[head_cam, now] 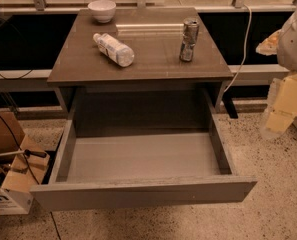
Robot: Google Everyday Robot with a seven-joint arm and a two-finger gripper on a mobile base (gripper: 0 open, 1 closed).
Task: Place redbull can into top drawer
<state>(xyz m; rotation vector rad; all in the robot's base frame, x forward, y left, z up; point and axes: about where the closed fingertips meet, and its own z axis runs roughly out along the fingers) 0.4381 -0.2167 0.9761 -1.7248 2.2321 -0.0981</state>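
Where the tool hung: off the right edge of the desk, out over the floor and higher than the desk's top, touching nothing. I judged this a waiting place that left the way to the can unblocked.
Tool's state: it was apart; nothing showed in its hold.
Redbull can: it stood upright on the desk, toward the front right corner, well apart from the tool and not yet gripped. Standing like that, it offered its slim sides to a reach from the right edge.
Can's handling: the wall looked dented and shiny, so by my judgement a hard squeeze might crumple it and a light one might let it slip.
Top drawer: it was pulled out well past the front edge with its smooth grey floor showing, probably left open so the can could be lowered straight in.
Plastic bottle: it lay on its side left of the desk's middle, well apart from the can and off the likely path.
White bowl: it sat upright near the back left corner, farthest from the tool.
Task standing: it seemed to be at its start, with reach, grasp, carry over the front edge and release all still to do.
Risk: a sideways nudge on approach might have toppled the tall can.
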